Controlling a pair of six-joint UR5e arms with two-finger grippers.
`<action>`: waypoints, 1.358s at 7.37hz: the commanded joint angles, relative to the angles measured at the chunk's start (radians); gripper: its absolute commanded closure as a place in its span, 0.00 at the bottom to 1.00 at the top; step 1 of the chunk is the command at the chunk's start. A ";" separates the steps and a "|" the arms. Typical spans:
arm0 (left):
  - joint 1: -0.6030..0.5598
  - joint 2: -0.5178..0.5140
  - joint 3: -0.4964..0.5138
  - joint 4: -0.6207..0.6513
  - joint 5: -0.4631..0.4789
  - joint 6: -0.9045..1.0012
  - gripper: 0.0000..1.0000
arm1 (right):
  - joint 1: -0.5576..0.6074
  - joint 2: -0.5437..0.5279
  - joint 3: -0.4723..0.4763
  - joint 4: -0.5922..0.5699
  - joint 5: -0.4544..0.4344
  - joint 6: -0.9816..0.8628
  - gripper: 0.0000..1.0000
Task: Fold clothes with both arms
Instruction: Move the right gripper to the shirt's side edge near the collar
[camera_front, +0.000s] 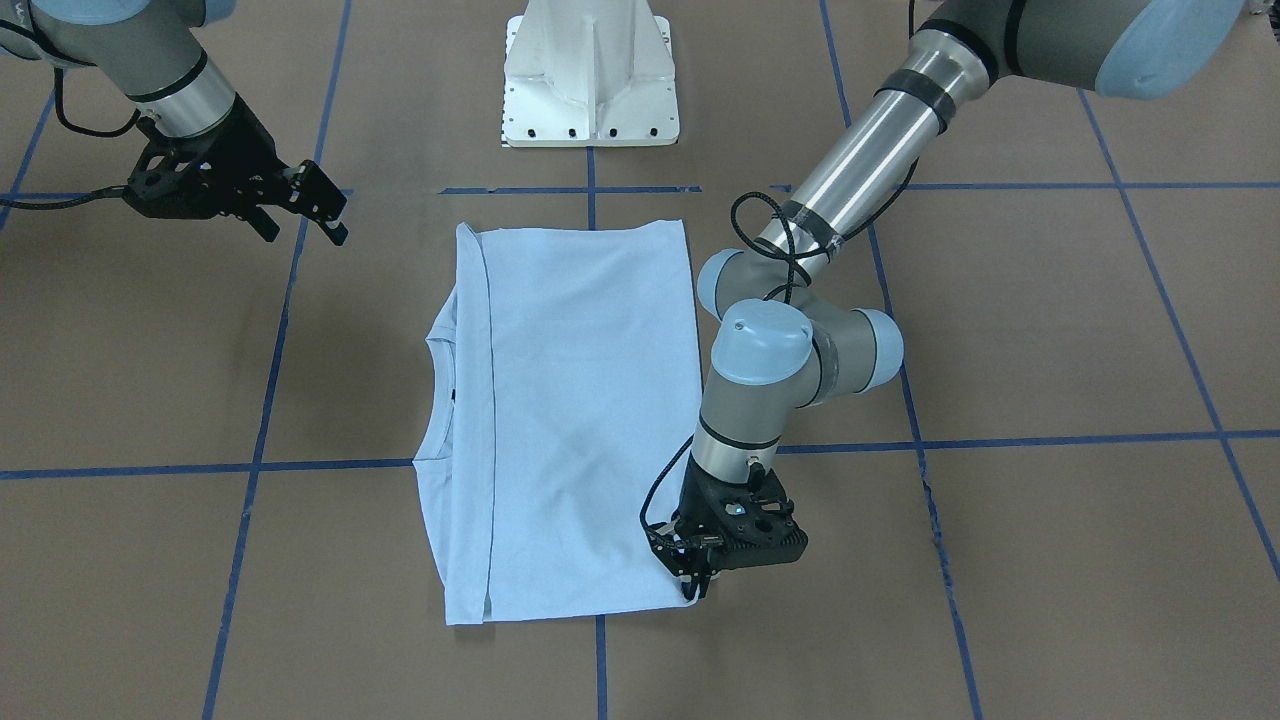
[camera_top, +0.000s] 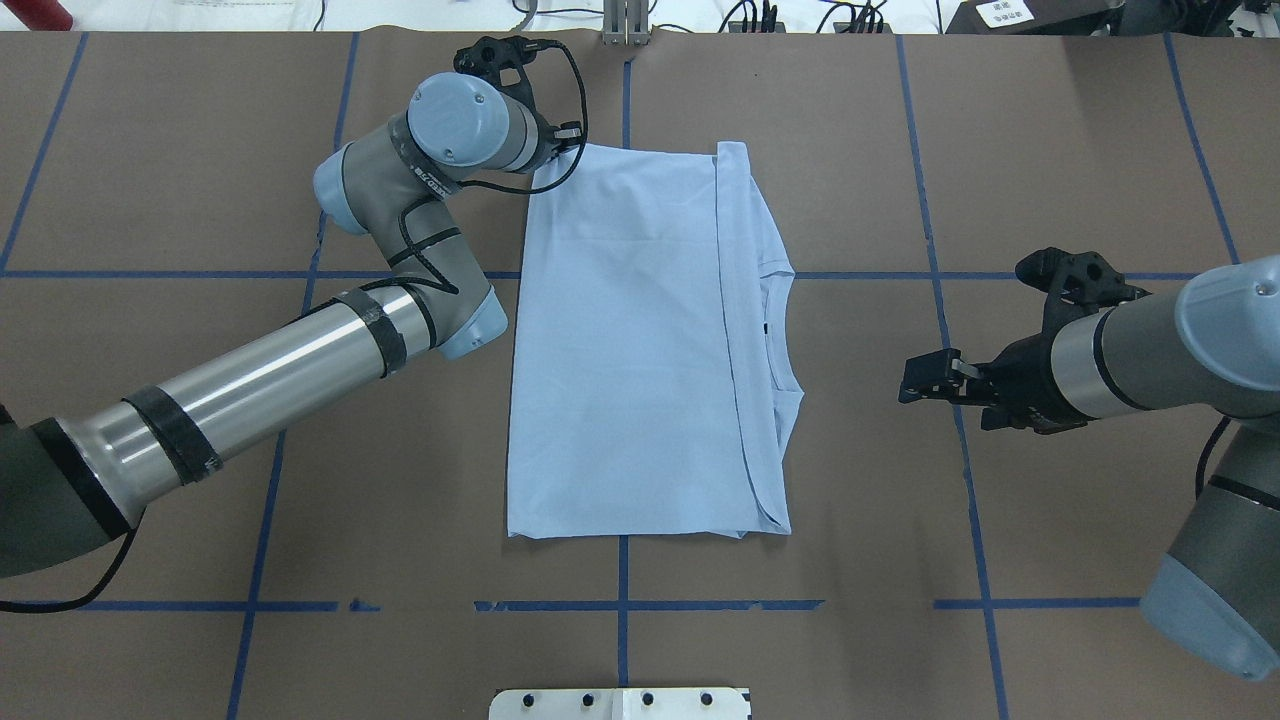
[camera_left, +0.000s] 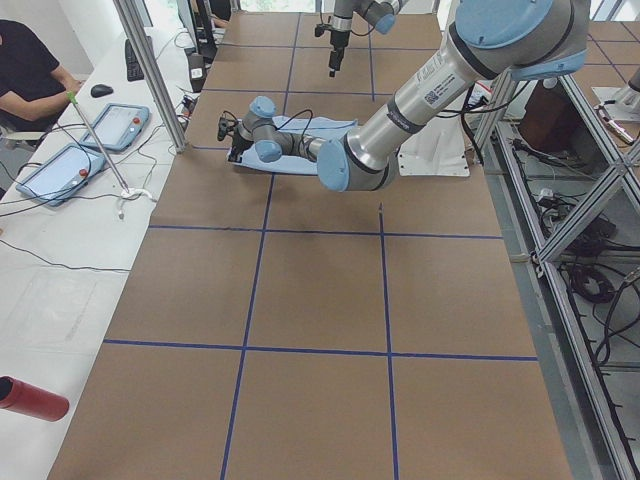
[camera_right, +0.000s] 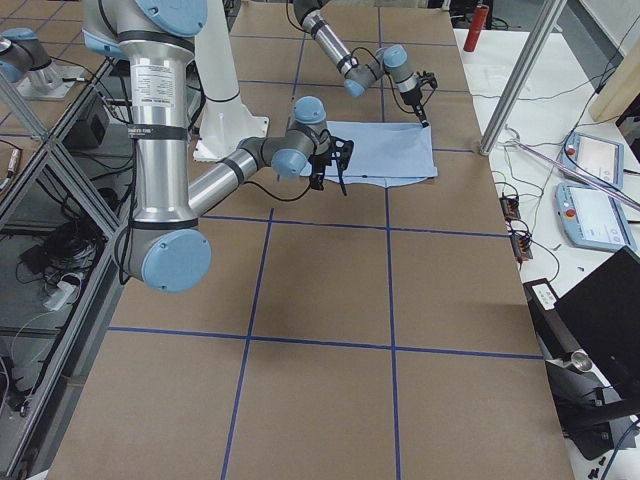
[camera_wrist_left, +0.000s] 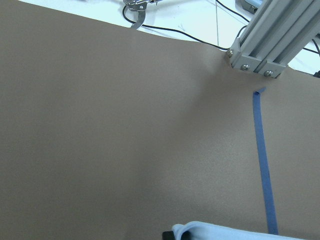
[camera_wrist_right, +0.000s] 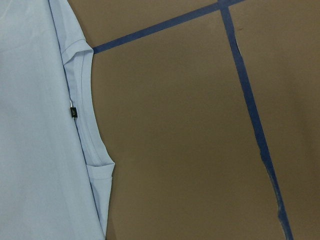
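Garment: one T-shirt (camera_front: 580, 400), pale light-blue, was laid flat at the middle of the table (camera_front: 1050, 330), in front of the white pedestal base (camera_front: 590, 80).
Form: it was folded into a long oblong. A wide panel was laid over it from the robot's left side, and a narrow strip was left uncovered along the robot's right side.
Neck: the collar (camera_top: 775, 320) was shown on that uncovered strip, turned toward the right arm (camera_front: 160, 70). A small dark tag (camera_wrist_right: 73, 112) was seen at its inner edge in the right wrist view.
Left effector: the left arm (camera_front: 870, 150) was bent down over the shirt's side. The left gripper (camera_front: 697, 587) was pointed down at the shirt's far corner on the robot's left, fingers pressed together on the cloth there. A curled edge of fabric was shown at a fingertip in the left wrist view.
Right effector: the right gripper (camera_front: 306, 236) was held over bare table, well apart from the shirt on its collar side, fingers spread with nothing between them.
Surface: brown covering, marked into squares by blue tape lines (camera_front: 1000, 440).
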 joint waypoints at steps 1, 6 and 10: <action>-0.034 -0.001 -0.007 0.000 -0.030 0.070 0.00 | -0.013 0.036 -0.032 -0.010 -0.020 -0.012 0.00; -0.067 0.254 -0.558 0.387 -0.196 0.182 0.00 | -0.127 0.283 -0.071 -0.340 -0.110 -0.185 0.00; -0.056 0.300 -0.670 0.461 -0.198 0.179 0.00 | -0.257 0.466 -0.227 -0.515 -0.232 -0.288 0.00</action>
